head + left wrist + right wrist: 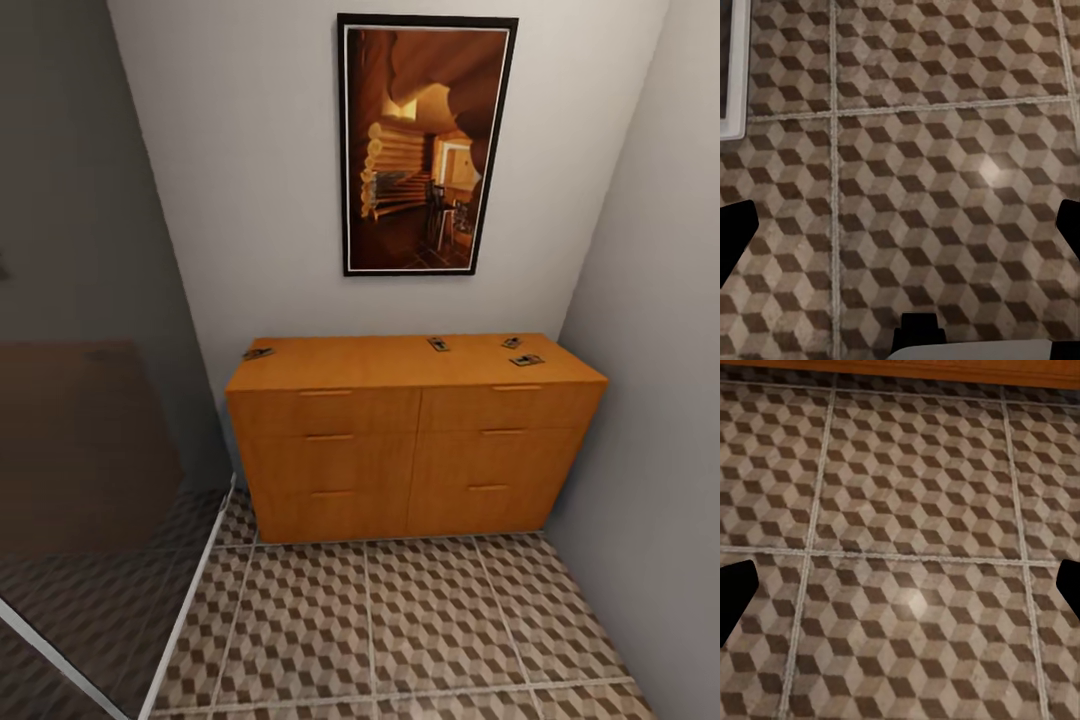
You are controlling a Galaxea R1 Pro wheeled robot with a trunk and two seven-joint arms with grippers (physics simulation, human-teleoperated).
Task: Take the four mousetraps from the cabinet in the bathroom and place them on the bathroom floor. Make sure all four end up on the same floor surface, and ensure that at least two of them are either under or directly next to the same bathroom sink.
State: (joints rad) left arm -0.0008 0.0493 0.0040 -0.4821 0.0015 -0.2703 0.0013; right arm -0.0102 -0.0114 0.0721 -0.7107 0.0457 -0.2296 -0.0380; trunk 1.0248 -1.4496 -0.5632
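- Here, the cabinet (415, 440) stands against the white back wall, its right end tucked into the corner, six drawer fronts with slim handles facing out.
- All four mousetraps lie on the cabinet's flat top, none on the floor.
- One mousetrap (257, 353) sits alone at the cabinet's left end, close to the left edge.
- A second mousetrap (438, 344) lies right of the cabinet's middle, toward the back.
- The third mousetrap (512, 342) and the fourth mousetrap (526, 360) lie close together near the cabinet's right end, the fourth one nearer the front edge.
- A framed picture (427, 144) in a black frame hangs on the wall above the cabinet, over its right half.
- The bathroom floor (400, 630), with its brown and beige cube pattern, spreads out in front of the cabinet.
- A dark glass panel (90, 450) with a white bottom rail stands to the cabinet's left.
- The left gripper (900, 229) hangs over bare floor tiles, its dark fingertips (735, 232) wide apart at the frame's two sides, nothing between them.
- The right gripper (900, 592) is likewise spread wide and empty over the tiles, with the cabinet's lower edge (907, 369) just beyond.
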